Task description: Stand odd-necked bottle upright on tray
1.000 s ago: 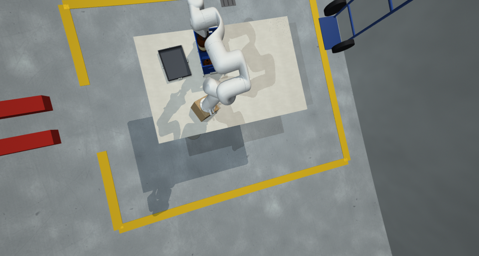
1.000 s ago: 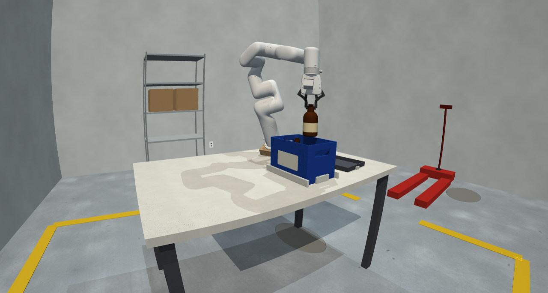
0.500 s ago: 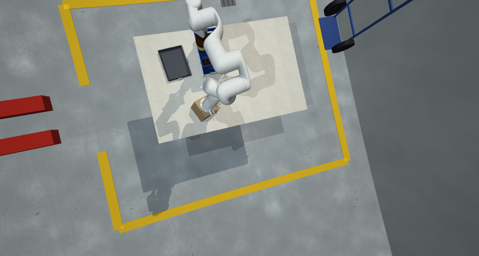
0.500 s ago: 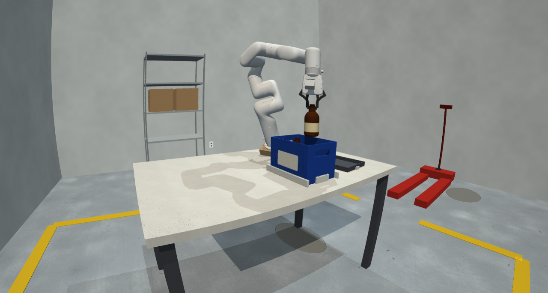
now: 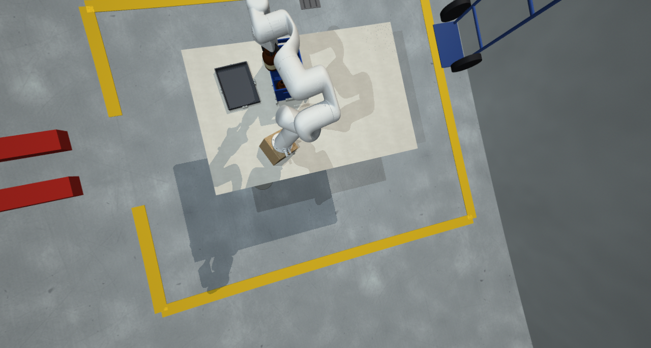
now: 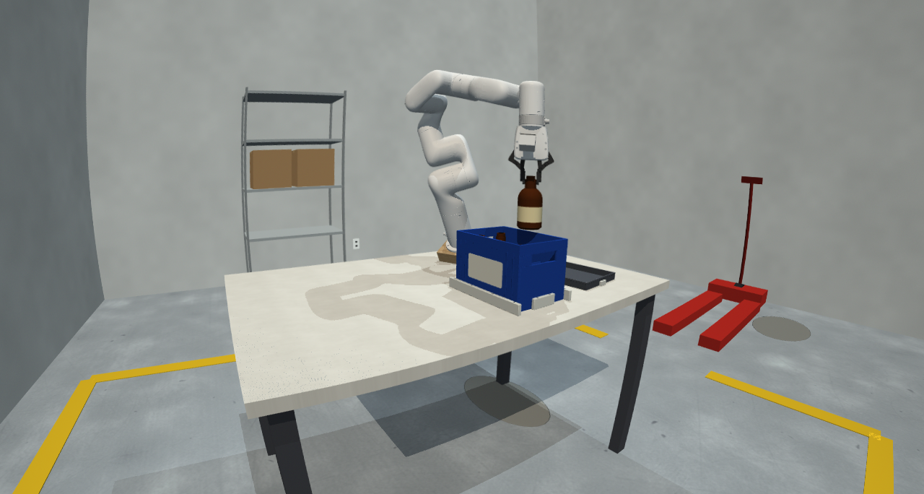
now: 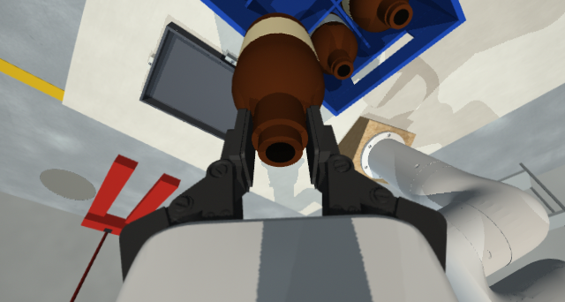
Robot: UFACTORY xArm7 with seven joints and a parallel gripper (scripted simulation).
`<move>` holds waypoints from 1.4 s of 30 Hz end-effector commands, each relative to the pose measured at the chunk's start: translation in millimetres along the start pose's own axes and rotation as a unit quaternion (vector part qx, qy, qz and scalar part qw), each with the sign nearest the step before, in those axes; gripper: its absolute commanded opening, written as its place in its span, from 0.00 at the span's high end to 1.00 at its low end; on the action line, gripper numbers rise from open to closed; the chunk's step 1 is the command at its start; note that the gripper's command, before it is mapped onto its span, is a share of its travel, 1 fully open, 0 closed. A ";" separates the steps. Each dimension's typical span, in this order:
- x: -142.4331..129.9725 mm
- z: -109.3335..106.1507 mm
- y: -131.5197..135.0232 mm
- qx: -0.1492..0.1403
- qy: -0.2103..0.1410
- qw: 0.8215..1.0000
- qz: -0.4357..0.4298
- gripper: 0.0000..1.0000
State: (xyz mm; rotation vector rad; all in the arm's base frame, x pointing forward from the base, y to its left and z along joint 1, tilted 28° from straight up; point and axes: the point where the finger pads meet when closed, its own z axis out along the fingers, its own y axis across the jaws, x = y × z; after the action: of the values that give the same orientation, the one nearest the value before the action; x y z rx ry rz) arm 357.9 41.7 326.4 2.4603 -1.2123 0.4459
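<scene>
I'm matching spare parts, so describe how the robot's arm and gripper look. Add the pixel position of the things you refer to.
The arm (image 5: 305, 79) (image 6: 452, 161) (image 7: 446, 178) is glossy white, with smooth, rounded, tube-like links and fine dark seam lines; no cables show outside it. The gripper (image 6: 530, 172) (image 7: 279, 124) has a pale, tapered body, black hinged linkages with round pivots, and flat black finger pads. I can't make out any logo.

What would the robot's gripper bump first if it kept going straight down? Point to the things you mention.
Probably the blue crate (image 5: 283, 94) (image 6: 542, 281) (image 7: 394, 69), touched by the bottle (image 5: 269, 60) (image 6: 529, 201) (image 7: 278, 68) in its jaws. I can't tell whether it'd hit the rim or inside.
</scene>
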 end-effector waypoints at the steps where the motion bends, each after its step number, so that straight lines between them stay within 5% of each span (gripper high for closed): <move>1: -5.7 -1.6 -6.7 0.002 0.001 1.000 0.000 1.00; 42: -67.2 -1.6 -64.8 0.002 0.001 1.000 0.000 1.00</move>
State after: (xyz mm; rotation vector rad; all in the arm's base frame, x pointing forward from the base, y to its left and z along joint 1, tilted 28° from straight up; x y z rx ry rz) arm 368.8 119.6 288.6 2.4614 -1.2109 0.4469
